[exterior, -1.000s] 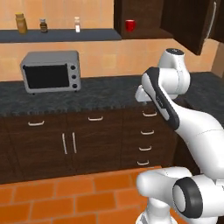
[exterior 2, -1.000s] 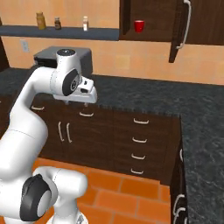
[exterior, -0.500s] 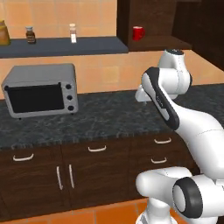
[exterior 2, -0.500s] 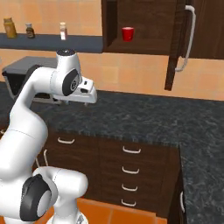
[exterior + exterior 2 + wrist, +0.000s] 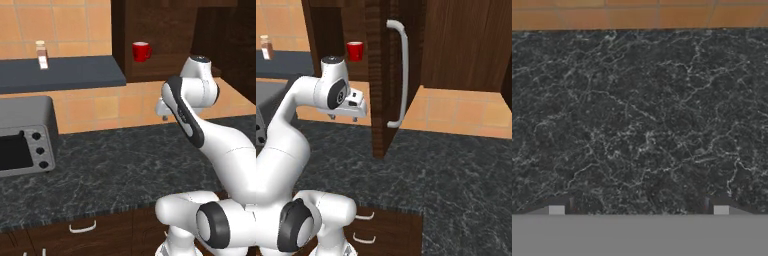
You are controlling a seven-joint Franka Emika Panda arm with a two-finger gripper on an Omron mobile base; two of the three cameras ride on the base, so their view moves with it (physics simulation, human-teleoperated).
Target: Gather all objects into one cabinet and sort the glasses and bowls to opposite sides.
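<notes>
A small glossy red cup (image 5: pixel 141 51) stands upright on the inner shelf of the dark brown wall cabinet (image 5: pixel 165 30); in the left base view a small handle shows on its right side, and in the right base view the same cup (image 5: pixel 355 51) reads as a plain red tapered cylinder, set back in the open compartment. Its inside cannot be made out at this size. The cabinet door (image 5: pixel 383 75) is swung open toward the camera in the right base view, edge-on, with a long pale grey curved bar handle (image 5: pixel 400 73) running down its face. The arm is folded with its hand at about cup-shelf height below the cabinet; the tool (image 5: pixel 344 116) hangs from the white hand, pointing down at the counter (image 5: pixel 456 170). In the hand view, two dark finger tips (image 5: pixel 557 209) sit at far left and far right of the bottom edge, well apart, so the tool is spread wide with nothing between the tips; beyond them lies black marbled counter (image 5: pixel 637 125) and a strip of orange tiled wall (image 5: pixel 637 15) at the top. To the left, a dark blue-grey wall shelf (image 5: pixel 65 75) carries a small bottle (image 5: pixel 42 54) with a pale cap. A grey microwave (image 5: pixel 25 137) with three dark knobs sits on the counter (image 5: pixel 115 170) beneath that shelf, well apart from the arm.
</notes>
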